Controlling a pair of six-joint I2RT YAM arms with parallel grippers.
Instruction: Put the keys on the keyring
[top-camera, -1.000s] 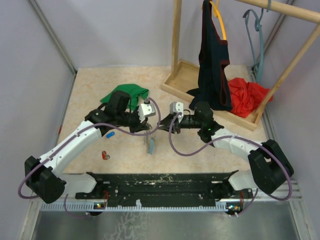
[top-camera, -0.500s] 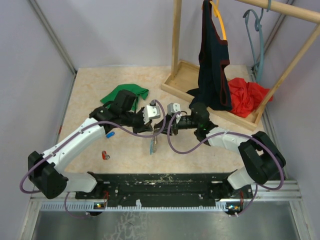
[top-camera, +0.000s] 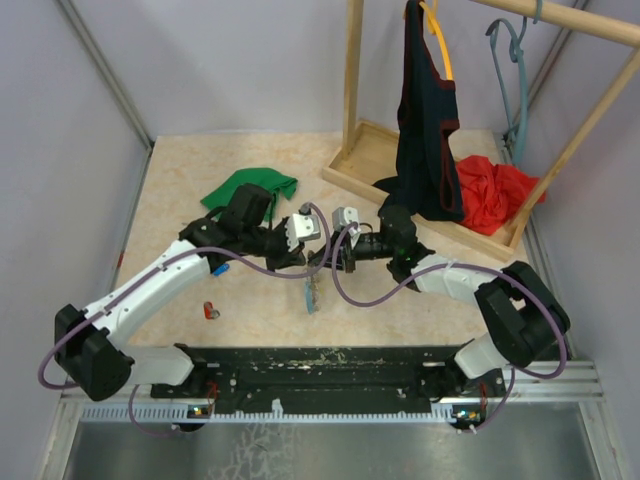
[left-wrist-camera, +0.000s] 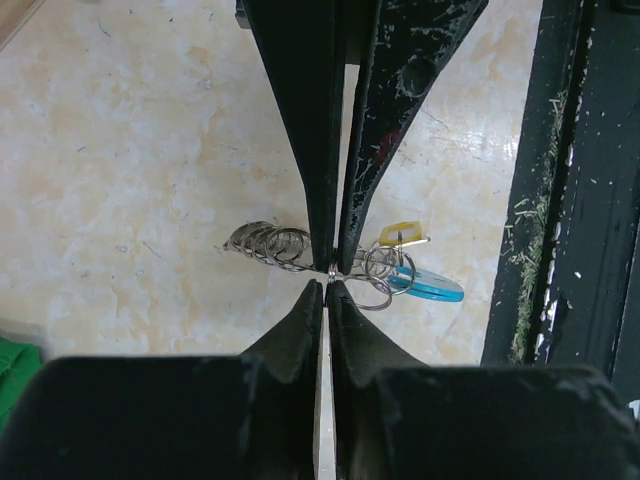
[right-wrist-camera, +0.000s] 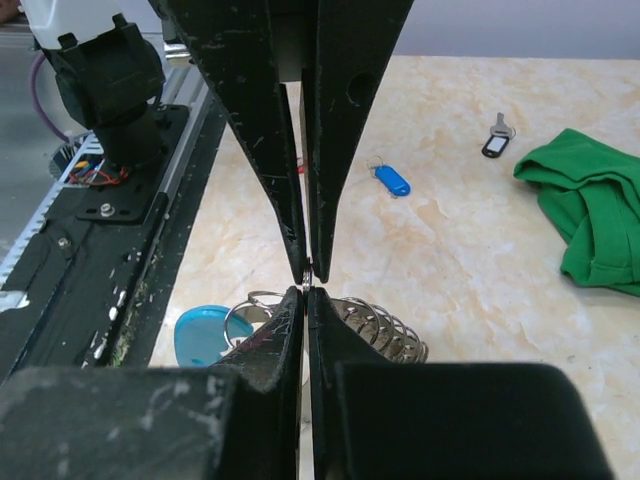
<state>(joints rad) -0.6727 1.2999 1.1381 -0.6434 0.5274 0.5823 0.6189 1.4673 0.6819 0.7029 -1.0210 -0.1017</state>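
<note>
1. Keyring (left-wrist-camera: 270, 243) hung low over the desk (left-wrist-camera: 120, 150), pinched from both sides, probably so that one ring could be pried open.
2. Left fingers (left-wrist-camera: 300, 130) and right fingers (right-wrist-camera: 255, 120) were each pressed together on its wire.
3. Yellow key (left-wrist-camera: 403, 233) seemed threaded on it already; blue key (right-wrist-camera: 392, 181) and red key (top-camera: 211, 311) lay loose on the desk, well apart from it.
</note>
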